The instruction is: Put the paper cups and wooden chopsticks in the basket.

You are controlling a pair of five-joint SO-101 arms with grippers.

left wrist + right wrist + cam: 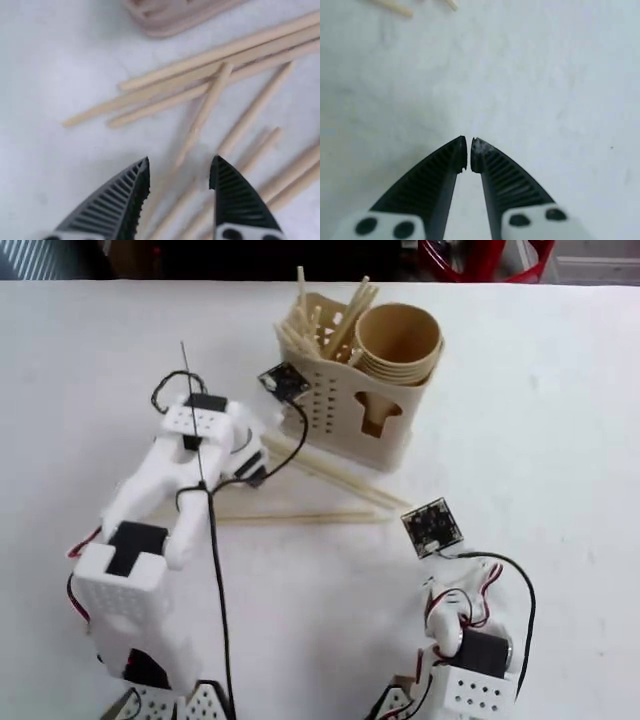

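Observation:
A cream plastic basket stands at the back of the white table. It holds stacked paper cups and several wooden chopsticks. More chopsticks lie loose on the table in front of the basket. In the left wrist view my left gripper hovers open just over these scattered chopsticks, with one thin stick running between its fingers and the basket's foot beyond. My right gripper is shut on nothing above bare table, with chopstick ends far off.
The left arm stretches from the near left edge toward the basket. The right arm sits folded at the near right. A red object lies beyond the table's back edge.

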